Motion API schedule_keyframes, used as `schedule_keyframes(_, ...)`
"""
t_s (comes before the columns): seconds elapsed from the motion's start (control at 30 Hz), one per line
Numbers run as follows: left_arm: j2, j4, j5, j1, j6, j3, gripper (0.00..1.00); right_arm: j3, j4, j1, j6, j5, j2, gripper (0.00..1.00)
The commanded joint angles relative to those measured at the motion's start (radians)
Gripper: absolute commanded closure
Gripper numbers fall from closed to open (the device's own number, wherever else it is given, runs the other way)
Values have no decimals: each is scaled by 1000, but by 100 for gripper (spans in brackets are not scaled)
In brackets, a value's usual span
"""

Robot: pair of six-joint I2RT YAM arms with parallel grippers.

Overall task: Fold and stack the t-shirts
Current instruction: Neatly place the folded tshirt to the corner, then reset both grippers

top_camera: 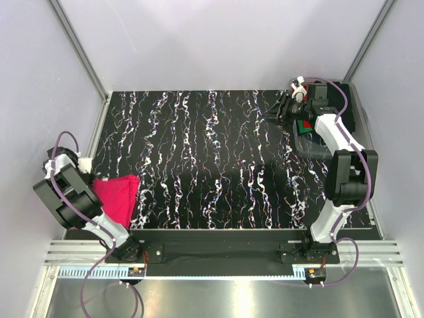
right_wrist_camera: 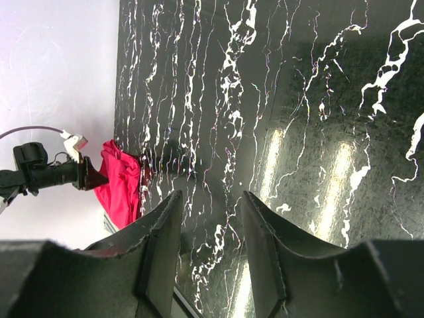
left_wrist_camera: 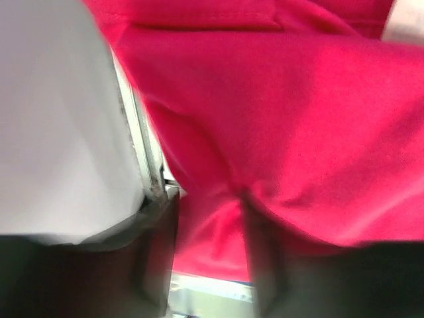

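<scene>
Step in hand, as I judge it: let go of the pinkish-red t-shirt [top_camera: 118, 197], bunched at the worktop's [top_camera: 212, 152] near-left edge. The left arm [top_camera: 73, 199] is folded back, jaws straddling puckered cloth; they are opening. The right arm [top_camera: 334, 142] reaches far right, jaws apart, empty

Nothing legible shows in any view: the pinkish-red t-shirt [top_camera: 118, 197] bears no readable label, and the marbled desk [top_camera: 218, 159] carries only white veining.
</scene>
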Motion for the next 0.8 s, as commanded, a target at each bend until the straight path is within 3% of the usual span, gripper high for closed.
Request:
schedule_keyframes(0.0, -57, 16, -8, 5, -10, 29, 31, -9, 23, 6, -32, -8, -65, 51)
schedule_keyframes(0.03, -82, 13, 10, 4, -11, 33, 1, -15, 22, 6, -37, -1, -70, 51)
schedule_keyframes(0.27, -322, 7, 159, -87, -111, 74, 1, -64, 26, 6, -128, 104, -148, 46)
schedule_keyframes(0.37, -385, 10, 234, -182, -203, 95, 1, -97, 25, 6, -176, 202, -203, 20)
schedule_keyframes(0.4, -396, 10, 277, -237, -232, 108, 1, -113, 22, 6, -184, 228, -229, 1)
schedule_keyframes(0.53, -438, 36, 378, -383, -414, 201, 1, -124, -42, 7, -179, 479, -288, 0)
schedule_keyframes(0.77, -433, 128, 385, -581, -574, 328, 1, -108, -154, 6, -274, 648, -409, 0)
